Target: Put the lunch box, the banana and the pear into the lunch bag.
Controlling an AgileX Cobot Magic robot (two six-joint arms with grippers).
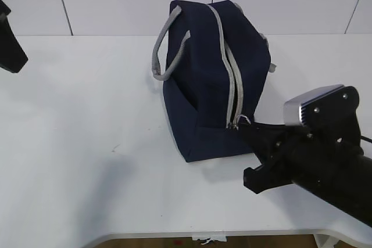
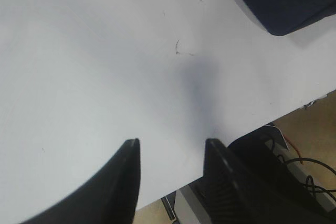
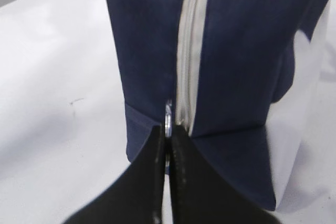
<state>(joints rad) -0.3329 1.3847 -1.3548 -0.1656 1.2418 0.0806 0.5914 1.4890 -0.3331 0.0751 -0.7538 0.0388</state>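
The white tabletop (image 1: pixel 87 143) carries the navy lunch bag (image 1: pixel 203 79), which is set well back from the front edge, with its grey handles (image 1: pixel 165 50) falling to either side. The grey zipper (image 1: pixel 229 68) is seen running along the top of the bag and appears open, its two sides parted, so the step in hand is judged to be the closing of the bag. The lunch box, the banana and the pear are not seen in any view. The right gripper (image 3: pixel 167 145) is placed at the near end of the bag, its fingers (image 3: pixel 149 171) pressed together on the small metal ring pull (image 3: pixel 168 119). For a clean closing, the pull is best drawn straight along the line of the zipper, low and steady, so that the ring is not lost and the light bag is not dragged or tipped. The left gripper (image 2: pixel 170 153) hangs over bare tabletop, well apart from the bag, its fingers spread and empty; the bag could be steadied by it.
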